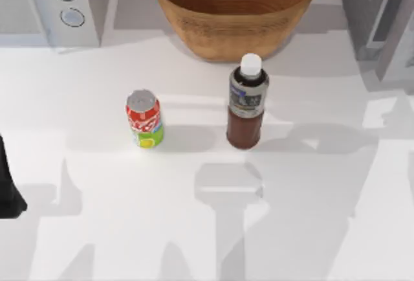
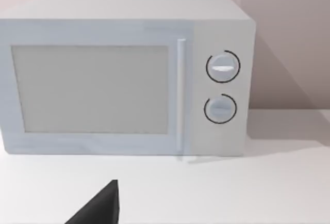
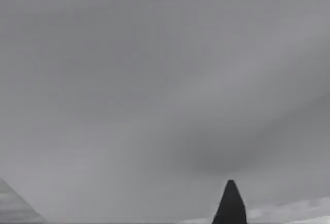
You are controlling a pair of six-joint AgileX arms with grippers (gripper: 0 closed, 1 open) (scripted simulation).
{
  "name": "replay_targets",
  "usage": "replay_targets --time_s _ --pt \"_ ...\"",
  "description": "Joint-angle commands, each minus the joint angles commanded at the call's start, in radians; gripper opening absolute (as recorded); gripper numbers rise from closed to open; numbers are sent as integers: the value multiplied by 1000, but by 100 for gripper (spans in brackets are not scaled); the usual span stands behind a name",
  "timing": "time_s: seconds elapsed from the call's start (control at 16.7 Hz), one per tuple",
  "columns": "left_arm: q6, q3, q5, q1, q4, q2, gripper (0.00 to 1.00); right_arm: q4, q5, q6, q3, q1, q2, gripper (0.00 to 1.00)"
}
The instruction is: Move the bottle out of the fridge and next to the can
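On the white table (image 1: 323,229) we see the bottle (image 1: 246,103) standing upright near the middle, out of the fridge (image 1: 381,15), which sits at the far right corner. The can (image 1: 144,118) stands upright to the bottle's left, near it but not touching. A woven basket (image 1: 234,9) sits just beyond the bottle at the far edge, and a light grey microwave (image 2: 124,77) with two knobs occupies the far left corner. Our left arm (image 1: 8,184) is parked at the table's left edge. We cannot tell how far either gripper is open; nothing shows in their grasp.
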Motion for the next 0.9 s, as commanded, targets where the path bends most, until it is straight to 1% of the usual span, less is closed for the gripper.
replay_targets --time_s 0.18,0.42,0.54,0.72,0.9 --pt "0 0 0 0 0 0 100 48 87 80 -40 92 -35 100" --pt "0 0 0 0 0 0 100 54 97 89 -45 102 -40 100" --pt "0 0 0 0 0 0 100 50 102 84 -45 85 -32 100" --pt "0 0 0 0 0 0 100 34 104 84 26 86 36 100" --pt "0 0 0 0 0 0 100 7 105 84 173 88 151 100"
